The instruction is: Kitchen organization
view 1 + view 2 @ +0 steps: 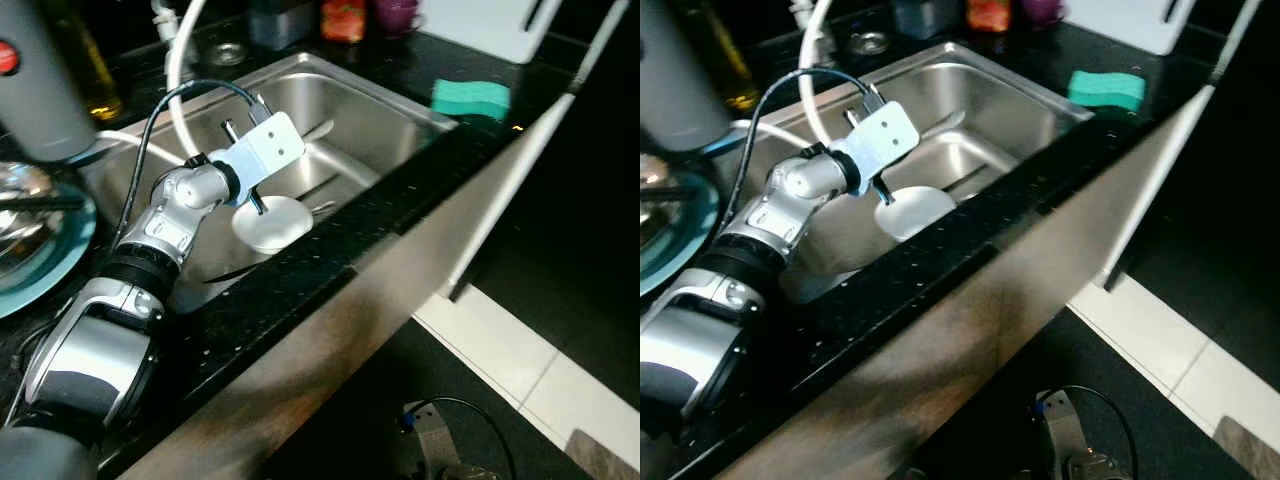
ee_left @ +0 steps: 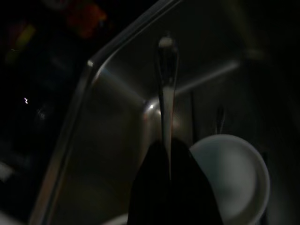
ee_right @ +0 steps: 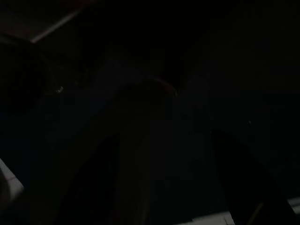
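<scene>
My left arm reaches down into the steel sink. Its white wrist mount covers most of the fingers in the eye views. In the left wrist view my left gripper is shut on the handle of a metal utensil, which points away toward the far wall of the sink. The utensil's tip shows beyond the mount. A white bowl rests on the sink floor just below and beside the gripper. The right wrist view is nearly black, with two dark fingers faintly visible.
More cutlery lies in the sink beside the bowl. A green sponge sits on the black counter at the right. A teal plate, a grey cylinder and a white hose are at the left. A white panel slants past the counter edge.
</scene>
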Robot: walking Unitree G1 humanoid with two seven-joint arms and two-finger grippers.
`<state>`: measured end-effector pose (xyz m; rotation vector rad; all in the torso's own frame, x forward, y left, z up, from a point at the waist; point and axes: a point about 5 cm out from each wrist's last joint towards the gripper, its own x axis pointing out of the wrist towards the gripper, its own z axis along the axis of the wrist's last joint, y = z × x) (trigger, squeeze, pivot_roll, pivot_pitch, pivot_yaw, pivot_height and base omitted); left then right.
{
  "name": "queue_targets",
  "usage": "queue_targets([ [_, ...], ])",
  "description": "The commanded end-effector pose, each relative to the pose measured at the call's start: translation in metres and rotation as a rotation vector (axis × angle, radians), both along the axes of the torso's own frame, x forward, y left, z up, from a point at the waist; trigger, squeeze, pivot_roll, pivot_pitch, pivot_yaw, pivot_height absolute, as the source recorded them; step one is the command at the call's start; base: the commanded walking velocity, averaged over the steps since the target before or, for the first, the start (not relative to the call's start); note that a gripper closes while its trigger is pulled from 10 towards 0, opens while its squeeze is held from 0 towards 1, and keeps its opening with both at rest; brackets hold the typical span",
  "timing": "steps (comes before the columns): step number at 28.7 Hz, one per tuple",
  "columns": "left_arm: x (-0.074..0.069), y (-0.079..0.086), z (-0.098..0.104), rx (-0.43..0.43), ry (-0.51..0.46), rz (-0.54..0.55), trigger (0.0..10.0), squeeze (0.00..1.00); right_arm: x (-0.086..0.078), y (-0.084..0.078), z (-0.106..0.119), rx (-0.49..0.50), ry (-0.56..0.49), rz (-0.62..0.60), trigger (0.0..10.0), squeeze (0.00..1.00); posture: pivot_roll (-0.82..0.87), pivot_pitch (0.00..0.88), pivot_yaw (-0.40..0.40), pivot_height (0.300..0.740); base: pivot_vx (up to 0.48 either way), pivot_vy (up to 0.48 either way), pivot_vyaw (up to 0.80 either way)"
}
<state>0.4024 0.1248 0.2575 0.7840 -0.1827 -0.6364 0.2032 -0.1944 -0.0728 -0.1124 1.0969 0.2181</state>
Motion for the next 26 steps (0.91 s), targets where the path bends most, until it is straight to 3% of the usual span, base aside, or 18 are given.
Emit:
queue_targets([
  [1, -0.001, -0.007, 0.0, -0.028, 0.038, -0.05, 10.0, 0.0, -0.011, 0.002, -0.006, 0.009, 0.04, -0.015, 10.0, 0.0, 0.01, 0.189, 0.03, 0.74, 0.0, 0.0, 0.0],
  [4, -0.001, -0.008, -0.004, -0.068, 0.099, -0.079, 10.0, 0.0, -0.011, 0.002, -0.006, 0.009, 0.038, -0.016, 10.0, 0.0, 0.01, 0.189, 0.03, 0.74, 0.0, 0.0, 0.0],
  [6, -0.001, -0.009, -0.014, -0.142, 0.244, -0.123, 10.0, 0.0, -0.011, 0.002, -0.006, 0.008, 0.039, -0.018, 10.0, 0.0, 0.0, 0.192, 0.029, 0.74, 0.0, 0.0, 0.0],
  [10, -0.005, -0.011, -0.028, -0.22, 0.414, -0.201, 10.0, 0.0, -0.011, 0.001, -0.006, 0.007, 0.037, -0.023, 10.0, 0.0, 0.0, 0.194, 0.029, 0.74, 0.0, 0.0, 0.0],
  [18, -0.011, -0.015, -0.037, -0.147, 0.488, -0.282, 10.0, 0.0, -0.012, -0.001, -0.006, 0.004, 0.033, -0.039, 10.0, 0.0, 0.0, 0.195, 0.027, 0.74, 0.0, 0.0, 0.0],
  [19, -0.01, -0.015, -0.037, -0.107, 0.475, -0.278, 10.0, 0.7, -0.012, -0.001, -0.006, 0.003, 0.032, -0.04, 10.0, 0.0, 0.0, 0.194, 0.025, 0.74, 0.0, 0.0, 0.0],
  [20, -0.01, -0.015, -0.037, -0.08, 0.462, -0.271, 10.0, 1.0, -0.012, -0.001, -0.006, 0.003, 0.032, -0.041, 10.0, 0.0, 0.0, 0.194, 0.025, 0.74, 0.0, 0.0, 0.0],
  [26, -0.008, -0.013, -0.03, -0.054, 0.413, -0.241, 10.0, 1.0, -0.012, -0.001, -0.006, 0.006, 0.026, -0.049, 10.0, 0.0, 0.0, 0.188, 0.026, 0.74, 0.0, 0.0, 0.0],
])
